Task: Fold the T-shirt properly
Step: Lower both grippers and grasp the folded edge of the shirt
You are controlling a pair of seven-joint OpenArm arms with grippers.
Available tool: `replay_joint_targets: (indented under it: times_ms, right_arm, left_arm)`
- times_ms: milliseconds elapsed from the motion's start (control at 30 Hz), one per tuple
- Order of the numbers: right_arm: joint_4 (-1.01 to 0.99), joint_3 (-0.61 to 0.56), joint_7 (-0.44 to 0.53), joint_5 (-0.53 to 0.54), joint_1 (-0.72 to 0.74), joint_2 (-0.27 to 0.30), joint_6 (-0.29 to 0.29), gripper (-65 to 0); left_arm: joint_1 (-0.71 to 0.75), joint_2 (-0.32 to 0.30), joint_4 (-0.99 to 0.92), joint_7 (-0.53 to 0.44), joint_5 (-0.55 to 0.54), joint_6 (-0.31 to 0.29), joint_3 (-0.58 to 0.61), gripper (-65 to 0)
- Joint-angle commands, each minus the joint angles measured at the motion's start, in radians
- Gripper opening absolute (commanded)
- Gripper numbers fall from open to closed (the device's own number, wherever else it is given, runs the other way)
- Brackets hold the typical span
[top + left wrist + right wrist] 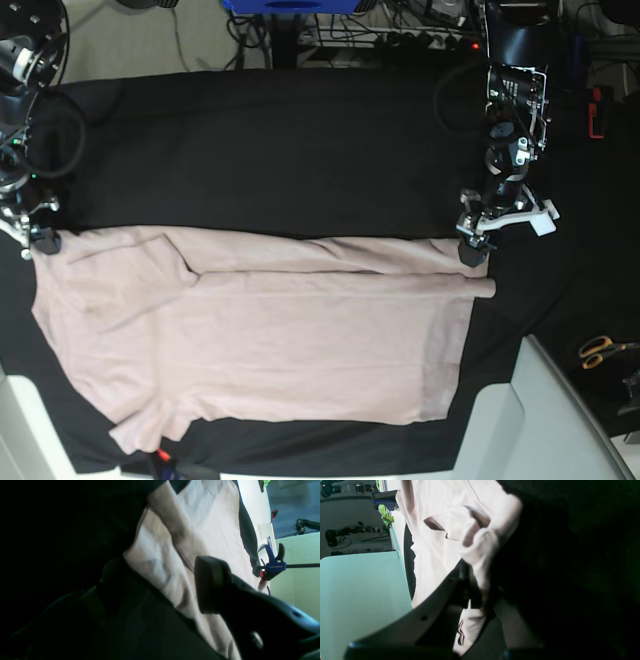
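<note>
Shirt spread, one corner pinched

T-shirt lies flat on black tablecloth, far edge already folded in. Soft, light, wrinkly cotton; likely sags and drags, so best taken at corners or hems. Right gripper clamped on the shoulder corner, cloth bunched between its jaws. Left gripper jaws apart, holding nothing, at the hem corner

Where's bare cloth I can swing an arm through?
The black tablecloth is bare in a wide band beyond the T-shirt, between the left gripper and right gripper. Scissors crowd the side past the left gripper.
</note>
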Motion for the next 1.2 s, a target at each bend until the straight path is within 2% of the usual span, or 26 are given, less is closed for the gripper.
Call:
replay_joint_targets:
  times_ms: [0, 100, 300, 533, 600, 733, 800, 967, 1067, 1167]
  right_arm:
    - [0.003, -0.001, 0.000, -0.003, 0.002, 0.010, -0.008, -64.8]
    - [0.003, -0.001, 0.000, -0.003, 0.002, 0.010, -0.008, -64.8]
    - [0.003, -0.001, 0.000, -0.003, 0.002, 0.010, -0.008, -64.8]
    - [0.003, -0.001, -0.001, -0.003, 0.002, 0.010, -0.008, -64.8]
    - [0.003, -0.001, -0.001, -0.003, 0.002, 0.010, -0.008, -64.8]
    - [0.003, -0.001, -0.001, -0.003, 0.002, 0.010, -0.008, -64.8]
    - [0.003, -0.001, -0.001, -0.003, 0.002, 0.010, -0.008, -64.8]
    - [0.001, -0.003, -0.001, -0.004, 0.000, 0.010, -0.008, -64.8]
    - [0.001, -0.003, -0.001, -0.004, 0.000, 0.010, -0.008, -64.8]
    - [0.003, -0.005, -0.001, -0.004, 0.000, 0.010, -0.008, -64.8]
  left_arm:
    - [-0.007, -0.007, -0.003, 0.028, 0.012, 0.036, 0.001, -22.2]
    - [-0.023, -0.005, 0.002, 0.028, 0.012, 0.036, 0.004, -22.2]
    - [-0.050, -0.007, -0.003, 0.027, 0.012, 0.036, 0.087, -22.2]
    - [-0.066, -0.007, -0.004, 0.025, 0.012, 0.036, 0.082, -22.7]
    - [-0.063, -0.008, -0.004, 0.022, 0.012, 0.036, 0.080, -27.6]
    - [-0.063, -0.019, -0.007, 0.021, 0.012, 0.036, 0.080, -49.9]
    - [-0.070, -0.020, -0.038, 0.021, 0.012, 0.036, 0.080, -56.9]
    - [-0.096, -0.036, -0.124, 0.019, 0.012, 0.036, 0.080, -58.4]
    - [-0.104, -0.039, -0.151, 0.019, 0.012, 0.036, 0.080, -65.0]
    - [-0.106, -0.051, -0.153, 0.019, 0.012, 0.036, 0.087, -65.0]
